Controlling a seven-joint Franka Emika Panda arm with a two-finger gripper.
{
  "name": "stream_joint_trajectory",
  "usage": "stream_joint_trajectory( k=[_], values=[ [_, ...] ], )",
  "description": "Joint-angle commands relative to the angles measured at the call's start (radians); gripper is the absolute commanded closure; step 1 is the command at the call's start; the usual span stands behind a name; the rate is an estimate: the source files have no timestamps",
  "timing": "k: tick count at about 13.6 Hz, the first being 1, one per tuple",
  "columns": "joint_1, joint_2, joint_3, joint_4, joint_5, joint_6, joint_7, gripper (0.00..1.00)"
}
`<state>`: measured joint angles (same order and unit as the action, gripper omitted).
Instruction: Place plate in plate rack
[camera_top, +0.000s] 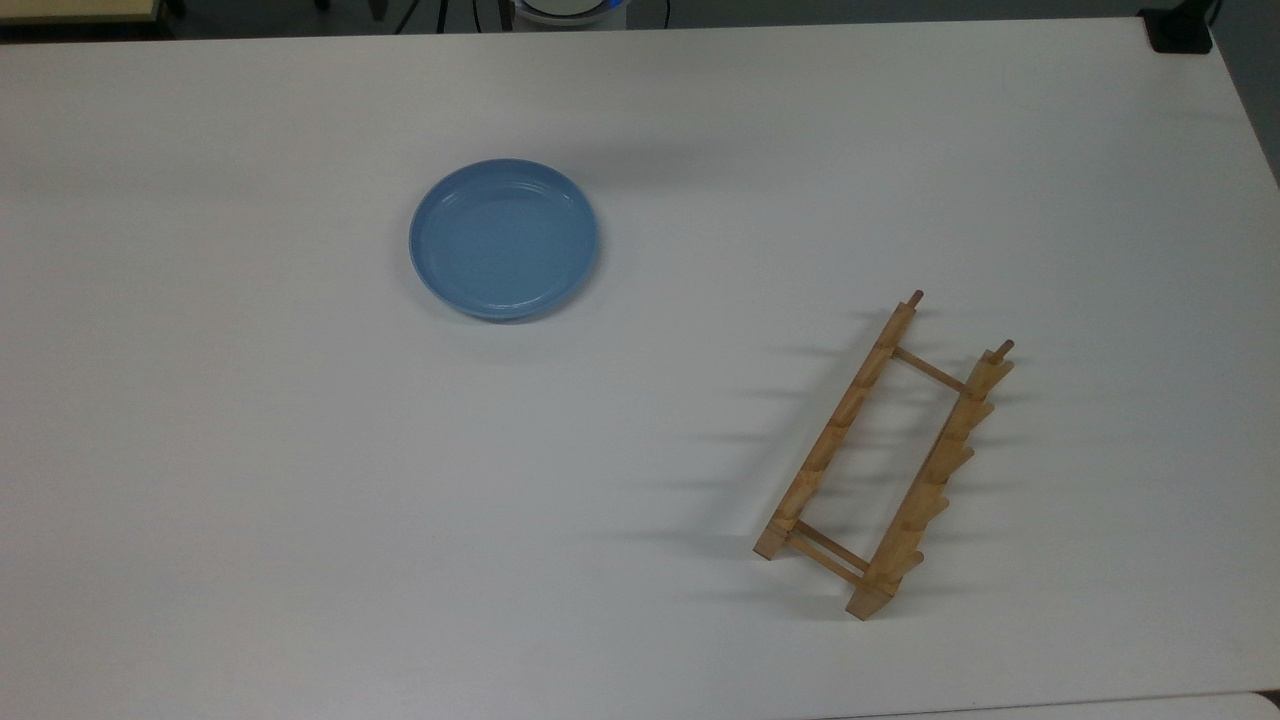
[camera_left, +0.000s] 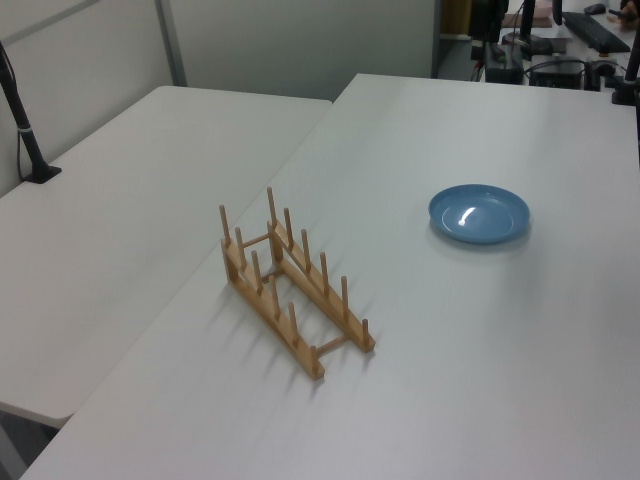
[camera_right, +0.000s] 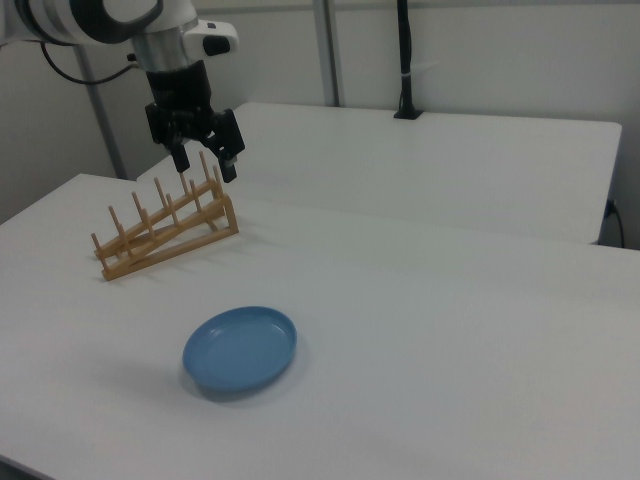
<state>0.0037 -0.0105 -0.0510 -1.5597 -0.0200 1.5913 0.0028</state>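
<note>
The light-blue plate (camera_top: 503, 238) lies flat and right side up on the white table (camera_top: 300, 500). It also shows in the left view (camera_left: 479, 213) and the right view (camera_right: 240, 350). The wooden plate rack (camera_top: 830, 440) stands apart from it, its pegs upright and bare (camera_left: 275, 315) (camera_right: 170, 248). My gripper (camera_right: 207, 170) hangs in the air, open, with nothing between its black fingers (camera_right: 229, 160). In the right view it overlaps the far end of the rack, well away from the plate.
A second white table (camera_left: 120, 200) adjoins this one beyond the rack. A black pole (camera_left: 25, 130) (camera_right: 405, 60) is clamped on it. A black block (camera_top: 1180, 30) sits at the far corner of the top view's right.
</note>
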Motion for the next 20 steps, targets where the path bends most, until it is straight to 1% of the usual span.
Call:
stream_joint_trajectory(
  k=[1,14,17,19,20],
  values=[
    [0.005,-0.009,-0.003,-0.019,-0.006,0.019,-0.009,0.00],
    [0.005,-0.009,-0.003,-0.019,-0.005,0.018,-0.009,0.00],
    [-0.007,-0.009,-0.003,-0.019,-0.005,0.021,-0.026,0.00],
    [-0.008,-0.013,-0.004,-0.017,-0.009,0.019,-0.073,0.00],
    [-0.013,-0.016,-0.004,-0.017,-0.014,0.018,-0.164,0.00]
  ],
)
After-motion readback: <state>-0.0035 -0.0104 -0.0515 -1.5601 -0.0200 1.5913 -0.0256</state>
